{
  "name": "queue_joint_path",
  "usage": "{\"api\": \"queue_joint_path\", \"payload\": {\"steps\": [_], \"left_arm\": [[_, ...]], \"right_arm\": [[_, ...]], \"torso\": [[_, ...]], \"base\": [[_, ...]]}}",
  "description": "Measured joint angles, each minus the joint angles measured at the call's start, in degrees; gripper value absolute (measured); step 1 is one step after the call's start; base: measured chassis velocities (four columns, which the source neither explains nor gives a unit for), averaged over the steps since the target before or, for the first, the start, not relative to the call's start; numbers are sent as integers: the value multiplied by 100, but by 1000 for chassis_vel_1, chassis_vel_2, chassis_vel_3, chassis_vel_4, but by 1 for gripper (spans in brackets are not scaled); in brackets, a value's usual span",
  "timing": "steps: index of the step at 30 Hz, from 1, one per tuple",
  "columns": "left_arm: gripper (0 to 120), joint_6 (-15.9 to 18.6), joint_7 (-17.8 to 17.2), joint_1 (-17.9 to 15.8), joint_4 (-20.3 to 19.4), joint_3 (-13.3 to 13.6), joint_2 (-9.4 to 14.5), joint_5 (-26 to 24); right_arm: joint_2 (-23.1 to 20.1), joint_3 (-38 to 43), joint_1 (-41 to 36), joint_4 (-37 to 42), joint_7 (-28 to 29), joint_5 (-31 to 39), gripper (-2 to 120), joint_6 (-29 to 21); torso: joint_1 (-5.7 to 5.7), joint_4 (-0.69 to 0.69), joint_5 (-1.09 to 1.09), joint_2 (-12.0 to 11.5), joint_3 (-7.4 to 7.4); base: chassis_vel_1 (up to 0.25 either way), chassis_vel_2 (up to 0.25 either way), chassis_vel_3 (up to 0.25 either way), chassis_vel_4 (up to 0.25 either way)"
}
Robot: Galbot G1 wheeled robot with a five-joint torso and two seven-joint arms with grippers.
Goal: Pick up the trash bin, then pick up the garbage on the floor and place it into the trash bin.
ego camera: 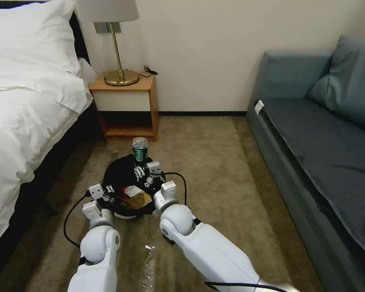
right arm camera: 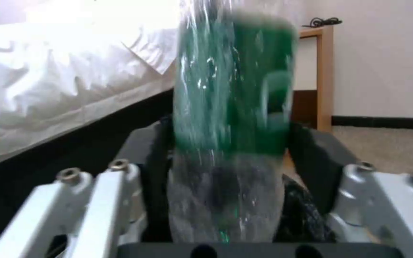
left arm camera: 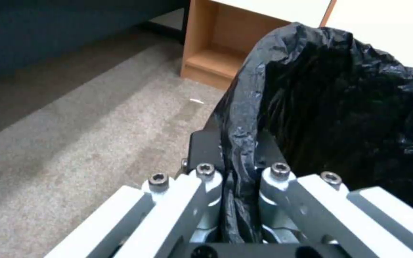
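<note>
The left gripper (left arm camera: 237, 186) pinches the black-lined round white trash bin (ego camera: 123, 182) by its rim above the carpet. The right gripper (right arm camera: 230, 168) is releasing one clear green-labelled bottle (ego camera: 140, 150) upright over it. Two pieces, a red packet (ego camera: 130, 190) and a brown paper bag (ego camera: 140, 200), lie inside.

Trash bin (ego camera: 123, 180) at lower centre of frame, on carpet (ego camera: 215, 162). Nightstand (ego camera: 127, 103) behind it. Bed (ego camera: 24, 105) at left, sofa (ego camera: 324, 138) at right. Bottle (ego camera: 140, 151) above the bin's far rim.
</note>
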Motion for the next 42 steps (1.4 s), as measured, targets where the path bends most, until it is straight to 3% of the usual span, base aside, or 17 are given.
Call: {"api": "queue_joint_path", "payload": {"steps": [2,3,10,25,37,42], "left_arm": [[4,0,0,0,5,0,-4,3],[4,0,-1,0,16,-2,-10,8],[4,2,-8,-19,8,-4,-13,12],[4,13,-12,-44,11,-5,4,2],[4,14,-9,-61,-5,-73,50,-92],[4,31,-7,-27,-70,-124,99,-140]], "right_arm": [[0,-1,-7,1,-4,-4,64,-1],[0,-7,-16,7,-7,-5,73,-2],[10,-3,-19,11,-10,-18,94,-11],[-7,289,187,99,-21,-19,95,-31],[-226,903,539,81,89,268,100,-284],[-418,1259,510,-165,321,260,100,-618]], "torso": [[0,0,0,0,0],[0,0,0,0,0],[0,0,0,0,0],[0,0,0,0,0],[0,0,0,0,0],[0,1,1,0,0]], "base": [[0,0,0,0],[0,0,0,0],[0,0,0,0],[0,0,0,0],[0,0,0,0],[0,0,0,0]]}}
